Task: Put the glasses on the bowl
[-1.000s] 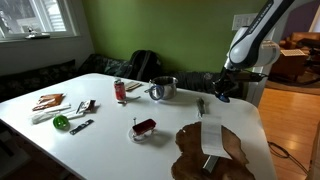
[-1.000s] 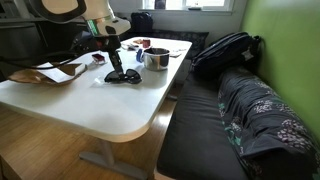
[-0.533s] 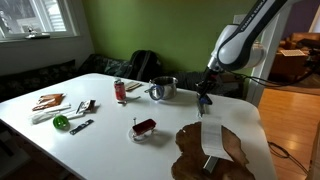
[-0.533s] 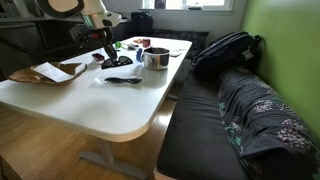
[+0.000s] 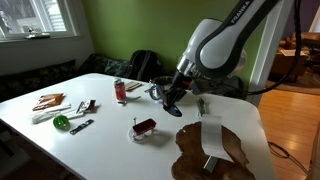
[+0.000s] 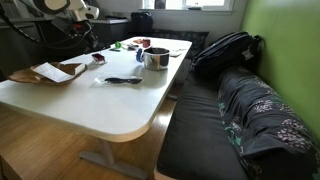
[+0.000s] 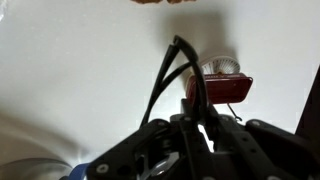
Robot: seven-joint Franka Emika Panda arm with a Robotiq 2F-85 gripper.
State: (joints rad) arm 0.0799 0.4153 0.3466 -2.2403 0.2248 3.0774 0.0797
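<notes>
In an exterior view the pincer (image 5: 170,101) hangs low just beside the bowl (image 5: 163,88), over the white counter (image 5: 100,145). Spread or pressed together? I can't tell from here. The red object sits on the counter nearer the camera, apart from both.

Over to the exterior view along the counter: the bowl (image 6: 155,58) is bright and clear, the red object a small spot well off to its side, and the pincer is too murky to pick out.

Wrist view now: the object is just ahead and off to the right, red bar lying crosswise. My read is that the reach goes forward and right, away from the bowl.
</notes>
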